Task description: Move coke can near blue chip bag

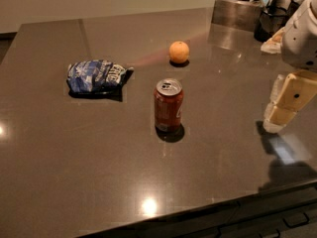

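Dark, glossy counter (74, 172). The upright can (169, 106) stands well left of the end effector (275, 119), which is open.

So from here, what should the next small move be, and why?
Probably carry the hand leftward toward the coke can. The hand hangs over the right side of the table, well apart from the can, which stands upright at mid-table. The blue chip bag lies further left and the orange behind, so nothing stands between hand and can.
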`<state>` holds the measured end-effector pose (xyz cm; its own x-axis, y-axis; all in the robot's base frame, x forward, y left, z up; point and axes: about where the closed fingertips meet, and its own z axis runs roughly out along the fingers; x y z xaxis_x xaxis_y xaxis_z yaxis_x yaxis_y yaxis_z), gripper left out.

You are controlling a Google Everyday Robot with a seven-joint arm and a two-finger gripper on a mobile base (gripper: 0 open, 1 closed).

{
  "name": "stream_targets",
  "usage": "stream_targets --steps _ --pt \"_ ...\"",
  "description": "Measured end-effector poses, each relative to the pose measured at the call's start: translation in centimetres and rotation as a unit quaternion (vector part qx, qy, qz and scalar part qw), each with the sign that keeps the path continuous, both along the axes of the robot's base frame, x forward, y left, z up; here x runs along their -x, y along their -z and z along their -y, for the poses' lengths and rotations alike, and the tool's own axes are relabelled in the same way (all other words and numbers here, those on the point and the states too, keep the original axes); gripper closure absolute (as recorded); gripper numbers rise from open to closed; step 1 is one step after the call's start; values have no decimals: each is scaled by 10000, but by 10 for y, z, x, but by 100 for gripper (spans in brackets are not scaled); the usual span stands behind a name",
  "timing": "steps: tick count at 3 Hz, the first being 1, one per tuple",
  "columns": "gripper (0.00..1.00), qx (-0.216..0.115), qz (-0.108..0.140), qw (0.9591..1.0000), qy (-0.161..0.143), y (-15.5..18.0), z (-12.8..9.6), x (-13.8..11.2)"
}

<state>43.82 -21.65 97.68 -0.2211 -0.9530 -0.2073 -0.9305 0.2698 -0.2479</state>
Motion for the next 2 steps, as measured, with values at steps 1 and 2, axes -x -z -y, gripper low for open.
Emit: stream_targets --steps 1,2 --pt "0 0 1 10000 0 0 0 0" --pt "0 -160 69 9998 -31 2 -9 -1"
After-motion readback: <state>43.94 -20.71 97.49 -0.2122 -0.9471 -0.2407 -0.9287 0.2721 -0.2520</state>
